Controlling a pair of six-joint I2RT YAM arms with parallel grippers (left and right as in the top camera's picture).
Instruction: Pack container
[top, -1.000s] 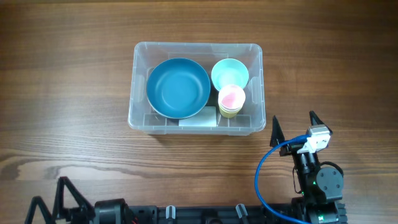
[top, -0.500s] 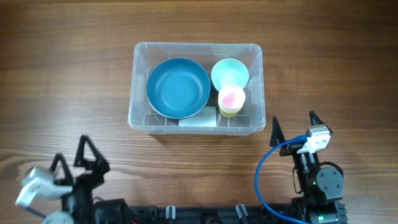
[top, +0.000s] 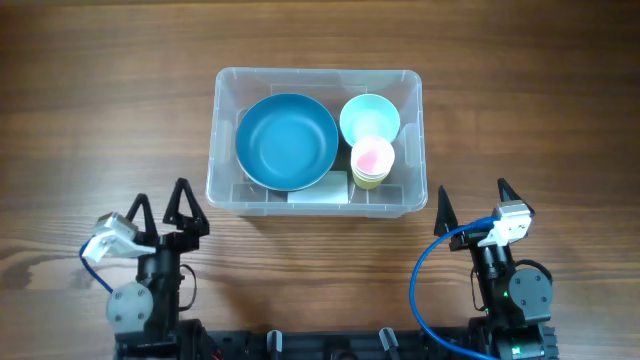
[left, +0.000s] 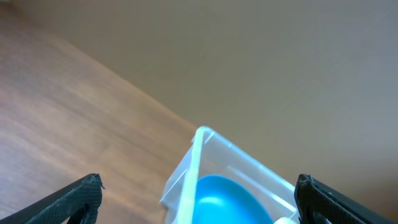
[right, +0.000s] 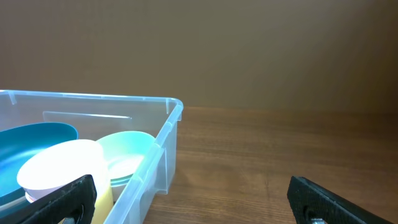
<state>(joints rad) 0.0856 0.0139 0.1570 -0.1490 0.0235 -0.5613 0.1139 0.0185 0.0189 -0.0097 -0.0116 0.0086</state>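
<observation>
The clear plastic container stands at the table's middle, holding a blue bowl, a mint bowl and a stack of cups with a pink one on top. My left gripper is open and empty, just off the container's near left corner. My right gripper is open and empty, off the near right corner. The left wrist view shows the container's corner and blue bowl between the fingers. The right wrist view shows the container's wall, cups and mint bowl.
A white label or flat white piece lies at the container's near side. Bare wooden table surrounds the container. A blue cable loops beside the right arm.
My left arm has come down and moved right and toward the container, fingers open. The right arm and the container's contents have not moved.
</observation>
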